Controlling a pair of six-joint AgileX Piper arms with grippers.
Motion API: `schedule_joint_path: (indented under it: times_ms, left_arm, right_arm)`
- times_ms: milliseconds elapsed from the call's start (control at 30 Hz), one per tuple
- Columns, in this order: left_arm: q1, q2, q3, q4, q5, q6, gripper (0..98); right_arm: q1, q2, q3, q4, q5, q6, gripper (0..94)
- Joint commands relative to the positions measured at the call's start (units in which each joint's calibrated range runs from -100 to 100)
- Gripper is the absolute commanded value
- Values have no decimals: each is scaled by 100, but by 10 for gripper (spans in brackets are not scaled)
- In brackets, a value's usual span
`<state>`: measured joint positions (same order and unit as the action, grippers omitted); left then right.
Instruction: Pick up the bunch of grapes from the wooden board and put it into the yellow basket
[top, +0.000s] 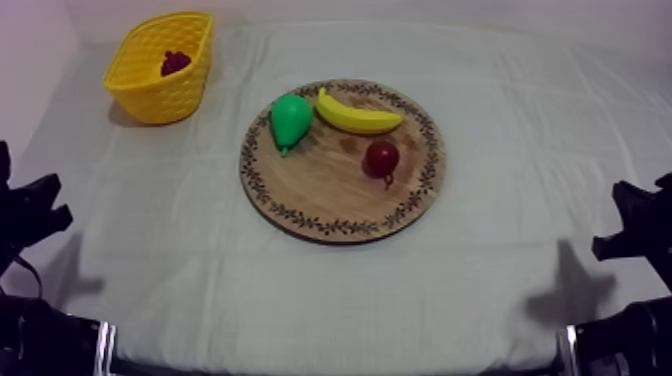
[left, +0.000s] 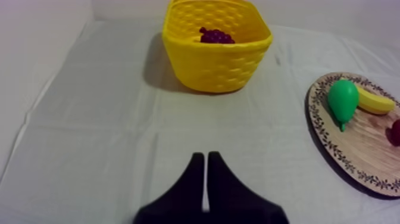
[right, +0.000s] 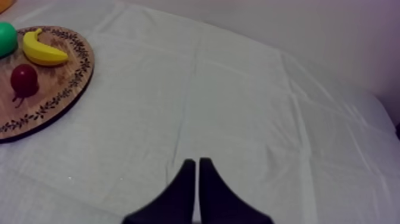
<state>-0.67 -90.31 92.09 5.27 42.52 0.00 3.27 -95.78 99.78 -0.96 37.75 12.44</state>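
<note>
Yellow basket (top: 165, 95), far left on the table (top: 300, 290), holds the bunch of grapes (top: 176, 62); pear (top: 290, 120), banana (top: 357, 115) and small red fruit (top: 381, 157) lie on the wooden board (top: 330, 195). Left tool (left: 206, 159), right tool (right: 196, 164): pressed together.

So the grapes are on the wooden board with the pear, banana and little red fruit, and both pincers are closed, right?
Not quite: the bunch of grapes lies in the yellow basket, not on the wooden board, as the left wrist view shows. The pear, banana and small red fruit are on the board, and the left pincer and right pincer are both closed.
</note>
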Motion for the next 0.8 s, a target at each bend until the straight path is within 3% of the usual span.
schedule_joint_path:
  times_ms: [0, 600, 700, 767]
  left_arm:
    - [7, -189, 205, -5, -58, 0, 0]
    - [124, -924, 475, -88, -200, 85, 0]
    - [129, -936, 544, -156, -410, 288, 0]
    - [138, -940, 644, -404, -691, 634, 0]
  right_arm:
    - [3, 2, -1, 0, -1, -1, 3]
    - [3, 2, -1, 0, -1, -1, 3]
    - [3, 2, -1, 0, -1, -1, 3]
    - [3, 2, -1, 0, -1, -1, 3]
